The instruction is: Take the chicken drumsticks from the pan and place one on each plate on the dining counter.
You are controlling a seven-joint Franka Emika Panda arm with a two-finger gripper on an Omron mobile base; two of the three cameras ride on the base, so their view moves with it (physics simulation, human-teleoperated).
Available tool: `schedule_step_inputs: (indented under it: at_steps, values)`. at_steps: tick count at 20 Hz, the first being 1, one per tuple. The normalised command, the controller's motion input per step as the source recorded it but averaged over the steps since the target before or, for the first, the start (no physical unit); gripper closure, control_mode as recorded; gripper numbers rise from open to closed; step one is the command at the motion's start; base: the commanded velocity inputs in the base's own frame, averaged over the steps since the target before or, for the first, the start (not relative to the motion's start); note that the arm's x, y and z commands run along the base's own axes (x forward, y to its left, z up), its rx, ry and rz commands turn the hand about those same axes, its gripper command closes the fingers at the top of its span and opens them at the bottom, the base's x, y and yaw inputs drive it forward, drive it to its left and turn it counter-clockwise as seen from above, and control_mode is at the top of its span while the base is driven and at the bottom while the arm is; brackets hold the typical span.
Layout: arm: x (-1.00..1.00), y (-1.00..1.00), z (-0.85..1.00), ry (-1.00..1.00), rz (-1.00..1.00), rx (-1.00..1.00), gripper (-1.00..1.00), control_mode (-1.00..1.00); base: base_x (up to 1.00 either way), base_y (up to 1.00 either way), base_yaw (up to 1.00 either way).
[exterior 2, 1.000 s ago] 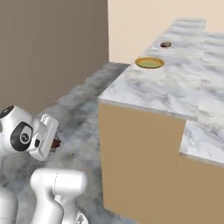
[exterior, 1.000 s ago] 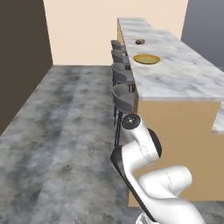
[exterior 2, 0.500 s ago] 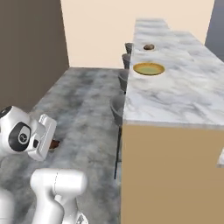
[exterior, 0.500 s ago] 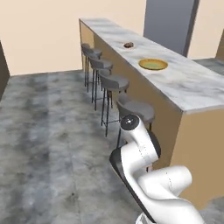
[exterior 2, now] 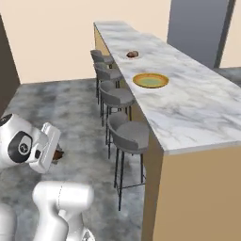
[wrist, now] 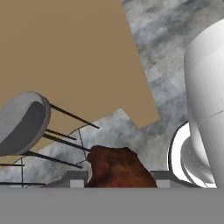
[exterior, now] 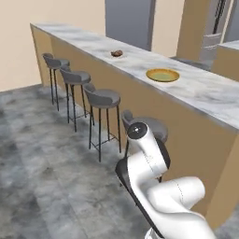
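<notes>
Drumstick [wrist: 117, 168] in gripper [wrist: 118, 178]

Held drumstick's [wrist: 117, 168] lower half behind the hand view's bottom edge.

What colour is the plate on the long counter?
Mustard-yellow plate with a pale greenish middle, clearest in the right base view.

Light is even and soft across both base views, with no clear single source. The marble counter [exterior: 200, 91] reads bright and pale, without glare. The bar stools [exterior 2: 123, 134] cast only faint, soft shadows on the mottled grey floor [exterior: 42, 158]. Edges look slightly soft and low in detail, as rendered pictures do. In the hand view the brown drumstick [wrist: 117, 168] is dark, and the tan counter front is flat and shadeless.
</notes>
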Motion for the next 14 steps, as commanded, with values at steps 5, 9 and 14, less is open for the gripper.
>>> schedule_step_inputs:
  at_steps: [5, 9, 14]
  values:
    - [0.00, 0.00, 0.00, 0.00, 0.00, 0.00, 1.00, 1.00, 0.35, 0.08, -0.43]
    - [0.00, 0.00, 0.00, 0.00, 0.00, 0.00, 1.00, 1.00, 0.40, 0.05, -0.43]
    - [0.00, 0.00, 0.00, 0.00, 0.00, 0.00, 1.00, 1.00, 0.70, 0.47, -0.45]
